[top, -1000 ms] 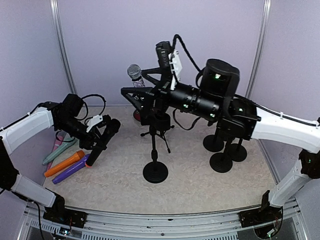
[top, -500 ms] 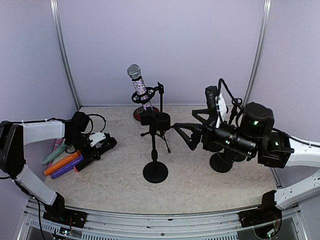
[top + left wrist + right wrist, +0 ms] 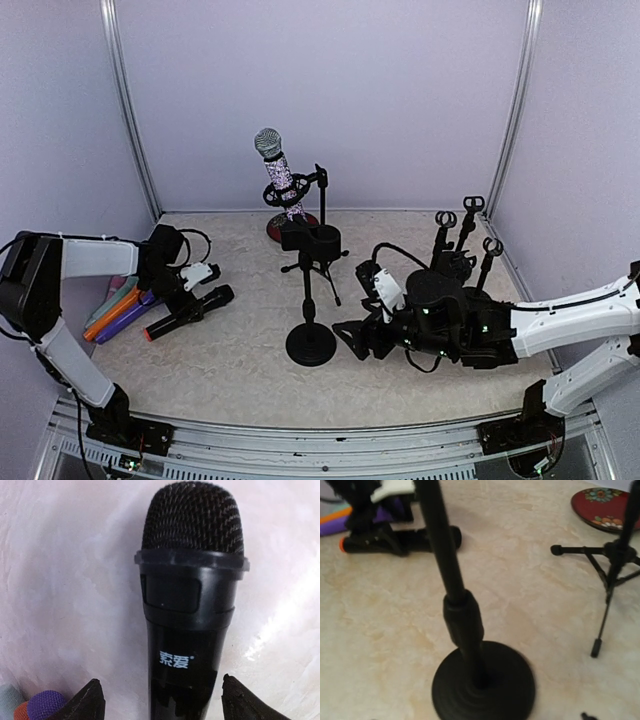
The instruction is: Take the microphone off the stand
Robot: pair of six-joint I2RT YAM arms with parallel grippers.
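A black microphone point(image 3: 192, 310) point(image 3: 190, 605) lies flat on the table at the left, its mesh head pointing right. My left gripper point(image 3: 183, 298) point(image 3: 162, 700) straddles its handle with one fingertip clear of it and the other close beside it, so it is open. The black round-base stand point(image 3: 311, 343) point(image 3: 482, 685) is upright at the centre with an empty clip point(image 3: 318, 238) on top. My right gripper point(image 3: 350, 337) hovers low just right of that base, its fingers spread and holding nothing. At the back, a glittery silver microphone point(image 3: 272, 155) sits tilted in another stand.
Orange, purple and pale microphones point(image 3: 118, 312) lie by the left wall. A tripod stand point(image 3: 322, 268) point(image 3: 615, 565) and a red patterned base point(image 3: 607, 505) are behind the round-base stand. Several spare black stands point(image 3: 460, 240) cluster at the right rear.
My left gripper lowered the black microphone onto the table and opened off it. My right arm swung from high over the stands down to a hover beside the round base.
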